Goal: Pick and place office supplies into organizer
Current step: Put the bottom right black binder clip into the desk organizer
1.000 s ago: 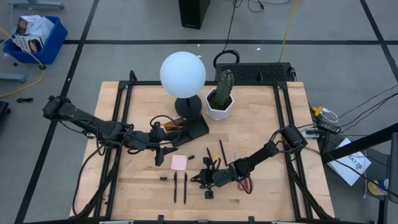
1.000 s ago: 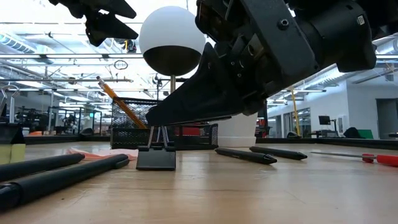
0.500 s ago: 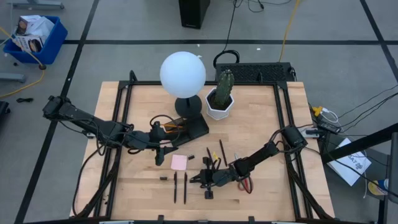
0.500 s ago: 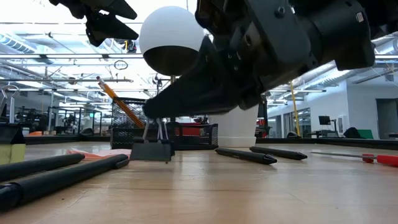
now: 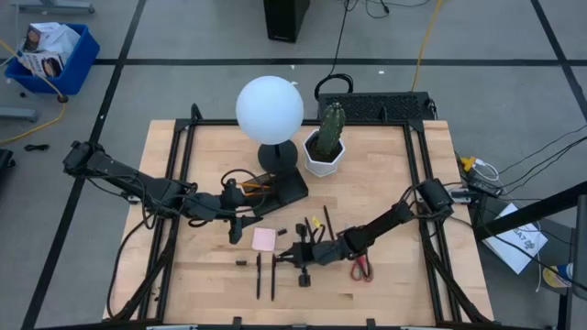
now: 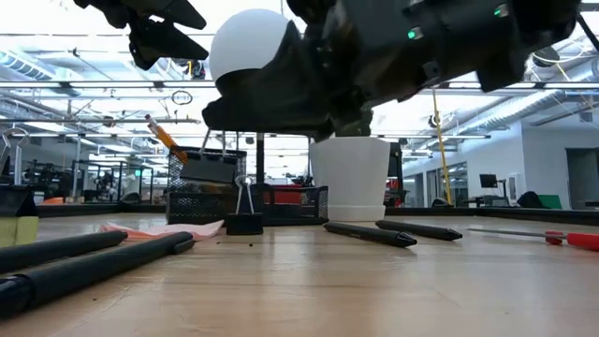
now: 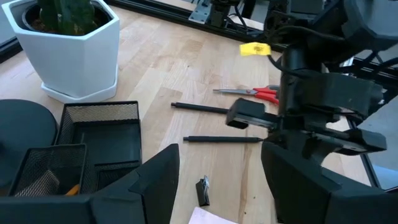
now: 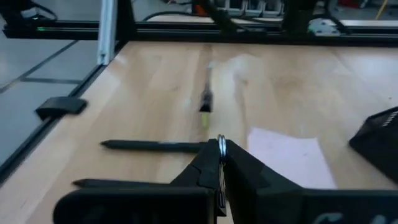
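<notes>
Right gripper (image 5: 295, 256) low over the front-middle of the wooden table (image 5: 385, 183), fingers pinched tight on the wire handle of a black binder clip (image 6: 244, 223); in the low view the clip hangs from the fingers at or just above the tabletop, can't tell if it touches. Pink sticky-note pad (image 5: 264, 239) lies just beside it, two black pens (image 5: 266, 275) near the front edge, red-handled scissors (image 5: 359, 269) under the right arm. Black mesh organizer (image 5: 279, 187) sits at the lamp base (image 5: 278, 156), orange pencil (image 6: 169, 142) leaning in it, white cactus pot (image 5: 324, 154) next to it. Left gripper (image 5: 240, 226) hovers between organizer and sticky pad, fingers (image 7: 155, 180) spread apart, holding nothing.
</notes>
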Motion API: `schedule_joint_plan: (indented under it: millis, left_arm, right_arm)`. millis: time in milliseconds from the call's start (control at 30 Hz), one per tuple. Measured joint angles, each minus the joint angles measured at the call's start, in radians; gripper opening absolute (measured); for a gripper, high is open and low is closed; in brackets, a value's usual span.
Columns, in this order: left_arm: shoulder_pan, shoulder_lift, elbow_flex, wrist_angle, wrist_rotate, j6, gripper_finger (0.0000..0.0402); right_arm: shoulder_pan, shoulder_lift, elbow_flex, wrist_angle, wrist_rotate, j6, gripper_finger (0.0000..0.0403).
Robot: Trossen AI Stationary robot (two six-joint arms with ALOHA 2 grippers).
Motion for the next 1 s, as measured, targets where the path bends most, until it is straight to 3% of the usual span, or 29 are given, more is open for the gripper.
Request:
schedule_joint_plan:
  millis: [333,1000]
  left_arm:
    - [0.000,0.000,0.000,0.000,0.000,0.004,0.0232]
    - [0.000,0.000,0.000,0.000,0.000,0.005,0.0232]
  right_arm:
    - [-0.104,0.000,0.000,0.092,-0.001,-0.107,0.0007]
    - [-0.310,0.000,0.000,0.088,0.003,-0.097,0.0007]
